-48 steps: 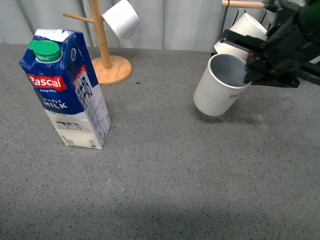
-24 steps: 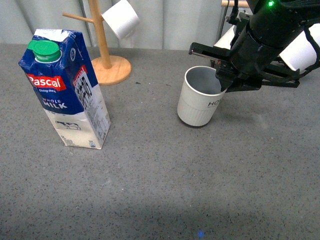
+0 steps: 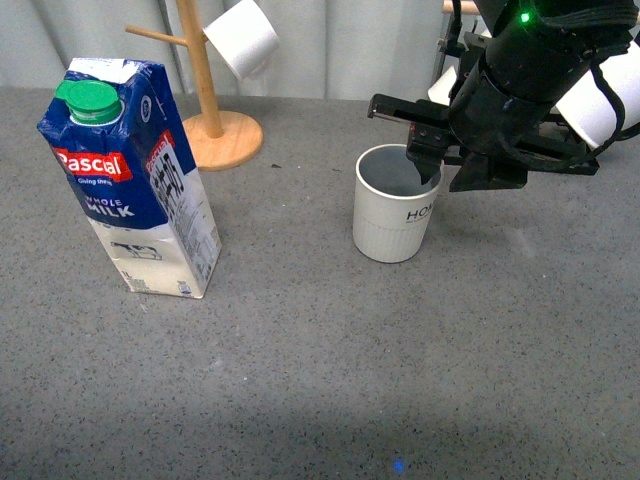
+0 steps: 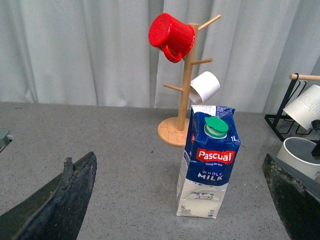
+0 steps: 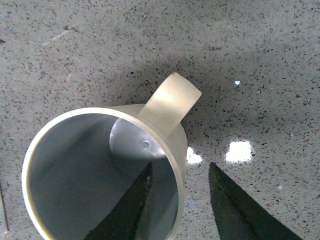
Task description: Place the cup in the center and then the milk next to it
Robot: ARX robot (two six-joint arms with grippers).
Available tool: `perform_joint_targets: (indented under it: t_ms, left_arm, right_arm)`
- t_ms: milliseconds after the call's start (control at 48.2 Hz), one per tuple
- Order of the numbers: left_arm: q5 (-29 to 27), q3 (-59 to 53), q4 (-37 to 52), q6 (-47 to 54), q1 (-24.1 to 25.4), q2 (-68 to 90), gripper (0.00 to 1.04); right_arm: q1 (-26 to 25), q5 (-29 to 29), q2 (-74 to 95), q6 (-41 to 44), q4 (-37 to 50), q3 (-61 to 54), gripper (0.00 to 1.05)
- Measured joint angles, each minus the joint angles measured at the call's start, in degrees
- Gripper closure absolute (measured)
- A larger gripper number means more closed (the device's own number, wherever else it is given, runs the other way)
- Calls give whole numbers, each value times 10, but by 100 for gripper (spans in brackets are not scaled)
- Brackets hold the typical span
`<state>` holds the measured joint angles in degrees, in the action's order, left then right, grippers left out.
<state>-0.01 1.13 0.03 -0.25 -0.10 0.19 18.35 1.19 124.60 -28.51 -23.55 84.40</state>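
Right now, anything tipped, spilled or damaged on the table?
Nothing stands out. The off-white smooth mug stands upright and empty, the blue-and-white milk carton is upright with its green cap on, no spill. The right pincer straddles the mug's rim.

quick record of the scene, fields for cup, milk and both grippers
cup: upright on the table, near centre in the front view
milk: upright, left of the cup, well apart from it
right gripper: open, one finger inside the cup rim, one outside
left gripper: open, empty, facing the milk
step left: milk not yet beside the cup
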Motion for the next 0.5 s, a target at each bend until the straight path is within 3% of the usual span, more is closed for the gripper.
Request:
perform_joint_targets:
  t_ms: [125,374,498]
  left_arm:
    - [0,0,0,0,0,0,6]
    - [0,0,0,0,0,0,6]
    - [0,0,0,0,0,0,6]
  right_arm:
    - [-3,-10,-18,-3,13,-14,56]
    - [-13,3,-140,10,113,-110,9]
    - [-19,38,-202,48,171,-176,9]
